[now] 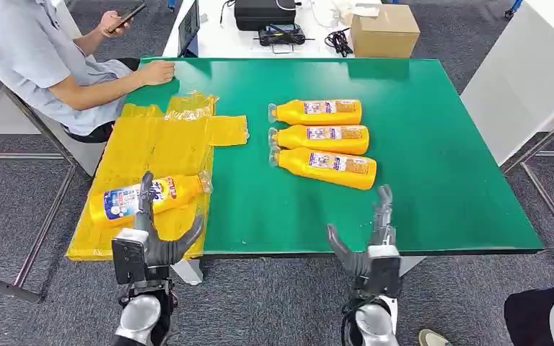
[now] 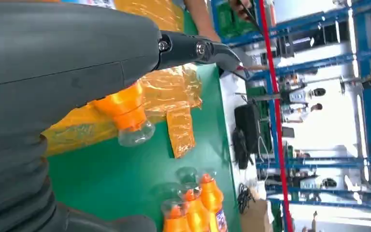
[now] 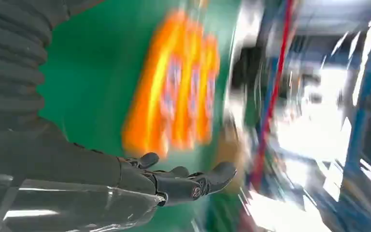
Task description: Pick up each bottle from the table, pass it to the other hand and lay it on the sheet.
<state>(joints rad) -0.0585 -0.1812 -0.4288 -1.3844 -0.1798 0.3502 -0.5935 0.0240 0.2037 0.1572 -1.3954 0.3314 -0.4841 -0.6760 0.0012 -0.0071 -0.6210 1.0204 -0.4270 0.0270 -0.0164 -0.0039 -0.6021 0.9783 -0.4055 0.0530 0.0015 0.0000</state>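
Three bottles (image 1: 322, 138) left on bench (image 1: 433, 180), lying crosswise ahead of right hand (image 1: 366, 241), nearest. Both hands spread wide, empty; left hand (image 1: 155, 234) by sheet (image 1: 151, 155).

1. You see two silver arms ending in dark grey hands: left hand (image 1: 151, 241), right hand (image 1: 366, 241).
2. Each wrist carries a black boxy block.
3. Your wrist views show a grey ribbed cover and bright screws on the fingers (image 2: 193, 49).

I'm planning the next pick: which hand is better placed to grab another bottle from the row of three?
The right hand. It is open at the table's near edge, just below the three bottles on the green table. The left hand sits beside the bottle on the yellow sheet, farther away.
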